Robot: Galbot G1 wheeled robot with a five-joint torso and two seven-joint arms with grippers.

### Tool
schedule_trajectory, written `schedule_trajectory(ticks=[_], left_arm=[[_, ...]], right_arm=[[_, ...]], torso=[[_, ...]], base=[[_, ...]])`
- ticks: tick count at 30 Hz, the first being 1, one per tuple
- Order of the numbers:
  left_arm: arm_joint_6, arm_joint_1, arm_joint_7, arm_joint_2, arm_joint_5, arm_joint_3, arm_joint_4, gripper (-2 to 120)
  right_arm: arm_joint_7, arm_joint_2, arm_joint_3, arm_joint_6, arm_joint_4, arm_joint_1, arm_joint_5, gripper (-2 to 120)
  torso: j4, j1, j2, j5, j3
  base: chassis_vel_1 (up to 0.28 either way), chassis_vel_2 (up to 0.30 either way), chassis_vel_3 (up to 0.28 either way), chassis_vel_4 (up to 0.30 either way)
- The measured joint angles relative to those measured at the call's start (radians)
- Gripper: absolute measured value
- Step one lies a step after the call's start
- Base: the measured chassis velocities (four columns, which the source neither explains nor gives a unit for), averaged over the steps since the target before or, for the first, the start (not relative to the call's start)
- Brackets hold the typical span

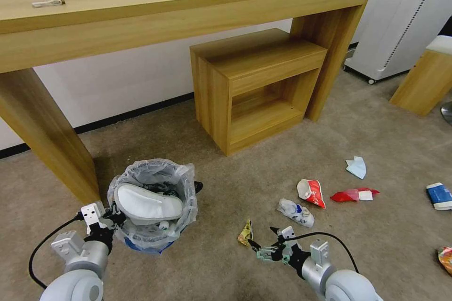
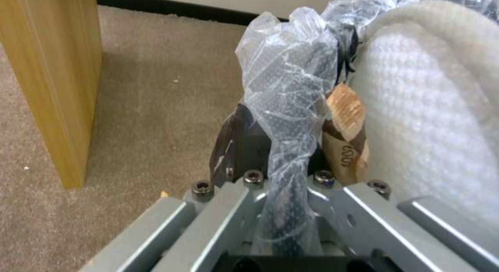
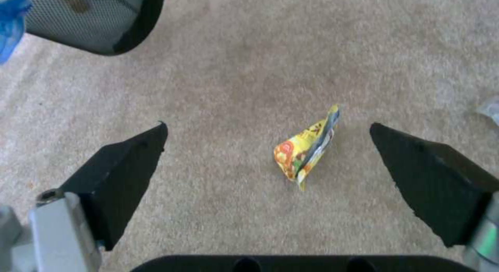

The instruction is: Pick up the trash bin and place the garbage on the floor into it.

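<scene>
While the left gripper clamps the trash bin rim, lower left, the right gripper gapes wide around a yellow wrapper, centre frame.

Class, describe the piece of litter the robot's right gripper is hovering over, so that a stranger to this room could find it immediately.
Start at the trash bin beside the long wooden table's leg. On the carpet toward the right gripper lies a small crumpled yellow wrapper, between that gripper's open fingers. It is the only yellow piece; the litter beyond it is white, red or blue.
</scene>
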Motion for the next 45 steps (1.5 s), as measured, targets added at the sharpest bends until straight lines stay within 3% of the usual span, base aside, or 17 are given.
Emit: schedule_trajectory(ticks=[8,20,45], left_arm=[[-0.003,0.001,0.001,-0.005,0.005,0.001,0.001,1],[-0.004,0.013,0.002,-0.003,0.002,-0.007,-0.009,1],[-0.004,0.007,0.001,0.006,-0.019,-0.026,-0.005,1]], right_arm=[[0.067,0.016,-0.031,-0.035,-0.005,-0.002,0.003,94],[0.088,0.043,-0.053,-0.045,-0.066,0.043,0.005,86],[0.103,0.141,-0.095,-0.046,-0.229,0.145,0.016,86]], torso=[[0.0000,0.000,0.000,0.0000,0.000],[0.0000,0.000,0.000,-0.0001,0.000],[0.0000,0.000,0.000,-0.0001,0.000]], base=[[0.000,0.000,0.000,0.000],[0.000,0.000,0.000,0.000],[0.000,0.000,0.000,0.000]])
